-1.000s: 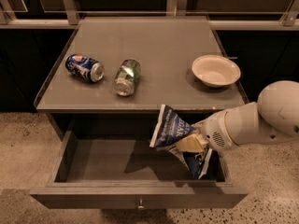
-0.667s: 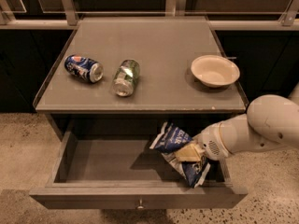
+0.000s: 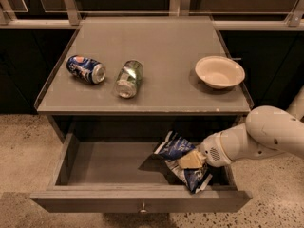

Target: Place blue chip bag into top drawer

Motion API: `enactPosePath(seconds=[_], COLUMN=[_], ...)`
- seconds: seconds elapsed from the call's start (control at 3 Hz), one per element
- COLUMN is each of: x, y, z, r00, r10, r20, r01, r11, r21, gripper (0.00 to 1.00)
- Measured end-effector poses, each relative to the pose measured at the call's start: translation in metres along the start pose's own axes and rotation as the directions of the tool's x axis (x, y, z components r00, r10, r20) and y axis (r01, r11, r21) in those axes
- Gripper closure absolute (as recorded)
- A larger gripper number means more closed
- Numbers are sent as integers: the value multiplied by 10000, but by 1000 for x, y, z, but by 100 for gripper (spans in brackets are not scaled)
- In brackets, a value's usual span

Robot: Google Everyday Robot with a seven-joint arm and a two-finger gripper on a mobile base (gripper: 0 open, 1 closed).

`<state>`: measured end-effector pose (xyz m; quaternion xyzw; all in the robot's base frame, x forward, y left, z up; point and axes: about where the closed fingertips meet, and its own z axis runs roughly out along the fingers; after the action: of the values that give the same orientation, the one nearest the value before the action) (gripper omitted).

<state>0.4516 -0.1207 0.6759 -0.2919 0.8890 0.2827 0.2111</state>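
The blue chip bag point(image 3: 179, 161), crumpled dark blue foil with white lettering, is down inside the open top drawer point(image 3: 95, 163) at its right side. My gripper point(image 3: 189, 159) reaches in from the right on the white arm point(image 3: 259, 139), and its tan fingers are opening at the bag's middle. The bag's lower end is over the top edge of the front panel. The drawer's front panel with its small knob point(image 3: 141, 206) is at the bottom of the view.
On the grey tabletop point(image 3: 161, 46) lie a blue soda can point(image 3: 85, 69) and a green can point(image 3: 128, 79) on their sides, and a cream bowl point(image 3: 219, 72) at the right. Speckled floor surrounds the cabinet. Dark cabinets stand behind.
The gripper has lowered the bag from above the drawer's right edge down into the drawer. The arm has dropped lower.
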Motion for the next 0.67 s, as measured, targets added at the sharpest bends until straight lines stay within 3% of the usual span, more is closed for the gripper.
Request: enactPosePath(seconds=[0.67], x=[0], y=[0], z=[0], r00=[10000], r10=[-1], r20=[-1], r01=[1], r11=[10000], r21=[-1], gripper=[38])
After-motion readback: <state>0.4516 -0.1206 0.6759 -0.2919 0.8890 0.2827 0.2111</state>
